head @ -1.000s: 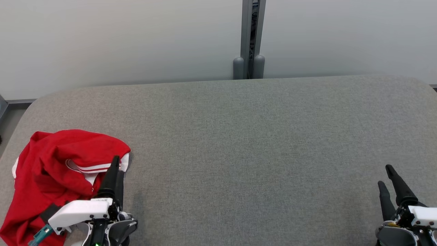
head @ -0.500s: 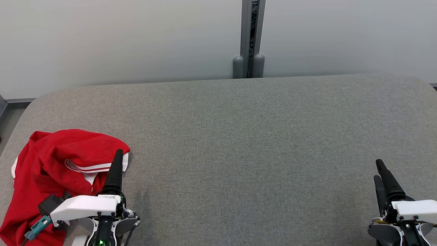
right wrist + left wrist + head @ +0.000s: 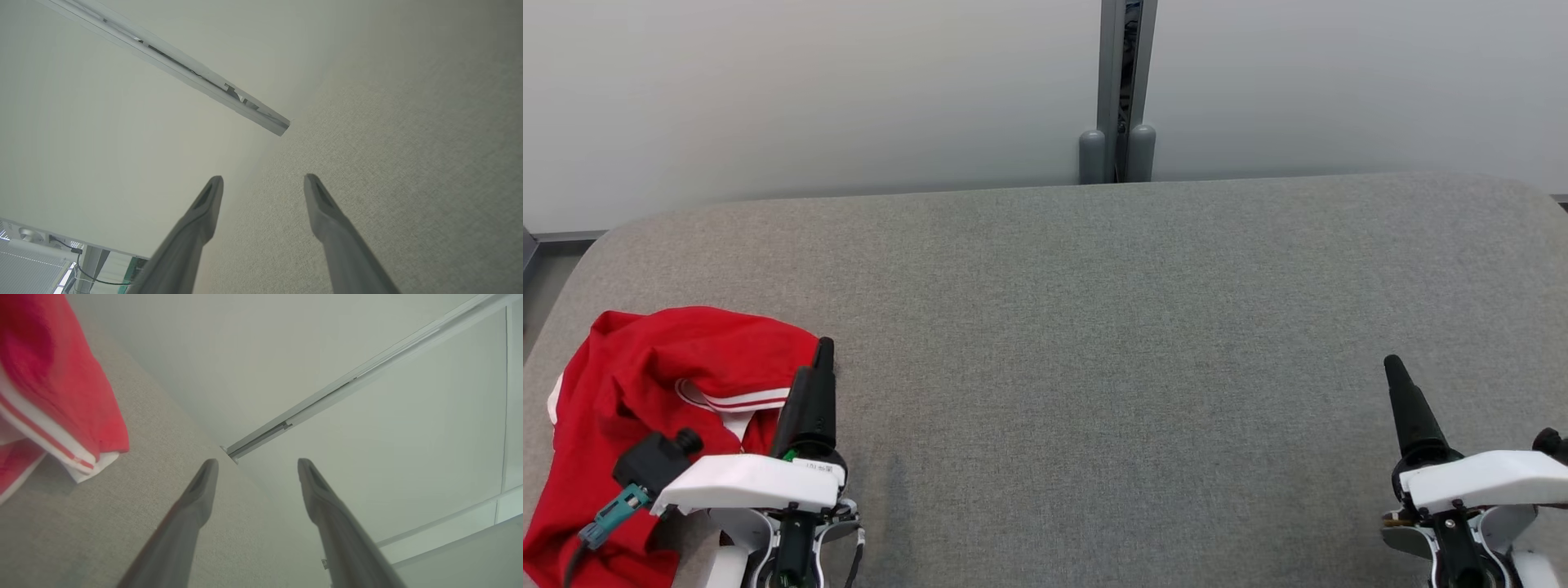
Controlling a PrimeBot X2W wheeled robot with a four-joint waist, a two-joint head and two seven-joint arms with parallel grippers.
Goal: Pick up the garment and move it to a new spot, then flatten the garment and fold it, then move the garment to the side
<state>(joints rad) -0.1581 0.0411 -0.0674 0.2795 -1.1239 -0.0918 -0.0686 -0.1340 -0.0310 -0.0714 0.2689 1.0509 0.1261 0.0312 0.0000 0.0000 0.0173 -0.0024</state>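
The garment (image 3: 645,392) is staying put at the grey table's (image 3: 1094,327) near-left corner, crumpled, red with white-striped trim. We are advancing our left gripper (image 3: 814,359) along its right edge and our right gripper (image 3: 1393,365) far right, both spread open and empty.

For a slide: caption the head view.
Crumpled red garment on grey fabric surface, open left gripper beside it, right gripper open, apart.

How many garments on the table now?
1. The red garment lies crumpled at the grey table's near-left corner. Anything past the head view's bottom edge is unseen.
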